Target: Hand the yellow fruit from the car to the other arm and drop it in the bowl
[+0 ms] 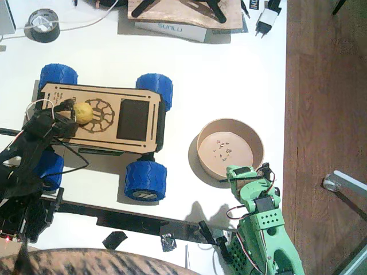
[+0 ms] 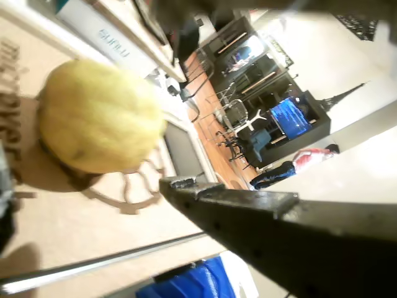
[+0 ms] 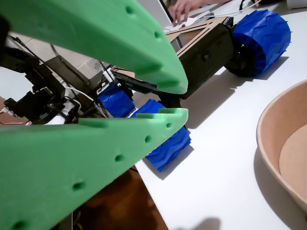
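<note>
On the car (image 1: 100, 117) at the left, the yellow fruit (image 1: 84, 113) rests by the left gripper (image 1: 60, 123), apparently open and empty; centre both jaws around it before closing, while the right gripper (image 1: 248, 175) waits slightly parted, empty.

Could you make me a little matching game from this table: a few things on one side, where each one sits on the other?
Things:
1. yellow fruit
2. bowl
3. grey tape roll
4. green arm's tool

Places:
A. far left corner of the table
B. on the car deck, by the black arm's tool
C. just at the bowl's near rim
D. on the table, right of the car

Pairs: 1-B, 2-D, 3-A, 4-C
</note>
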Robot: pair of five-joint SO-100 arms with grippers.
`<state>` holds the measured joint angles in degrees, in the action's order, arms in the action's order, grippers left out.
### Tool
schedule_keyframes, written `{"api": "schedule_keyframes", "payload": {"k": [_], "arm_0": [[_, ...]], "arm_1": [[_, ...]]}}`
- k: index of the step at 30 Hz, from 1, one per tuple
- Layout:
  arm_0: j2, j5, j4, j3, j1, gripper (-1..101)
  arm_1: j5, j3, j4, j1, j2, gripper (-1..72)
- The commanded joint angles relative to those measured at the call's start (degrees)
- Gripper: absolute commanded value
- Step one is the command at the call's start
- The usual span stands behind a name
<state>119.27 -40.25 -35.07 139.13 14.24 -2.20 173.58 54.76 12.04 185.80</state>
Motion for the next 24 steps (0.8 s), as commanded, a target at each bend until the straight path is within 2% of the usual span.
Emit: {"api": "schedule_keyframes", "payload": {"k": [1,5,12,15,24], "arm_0": [[-0.79,-0.35,1.85,-2.99,0.18,41],[-3.52,-0.35,2.81,-3.08,-0.35,48],[-4.39,-0.35,2.37,-3.08,-0.35,52],[-4.39,0.35,2.64,-3.08,-0.35,57],[-9.14,0.44,11.43,-3.25,-0.18,56]], "arm_1": [[0.97,-0.18,0.09,0.35,0.26,0.2],[0.97,-0.18,0.09,0.35,0.26,0.2],[1.05,-0.18,0.09,0.35,0.26,0.2],[1.05,-0.18,0.09,0.88,0.26,0.2],[1.23,-0.18,0.09,0.35,0.26,0.2]]}}
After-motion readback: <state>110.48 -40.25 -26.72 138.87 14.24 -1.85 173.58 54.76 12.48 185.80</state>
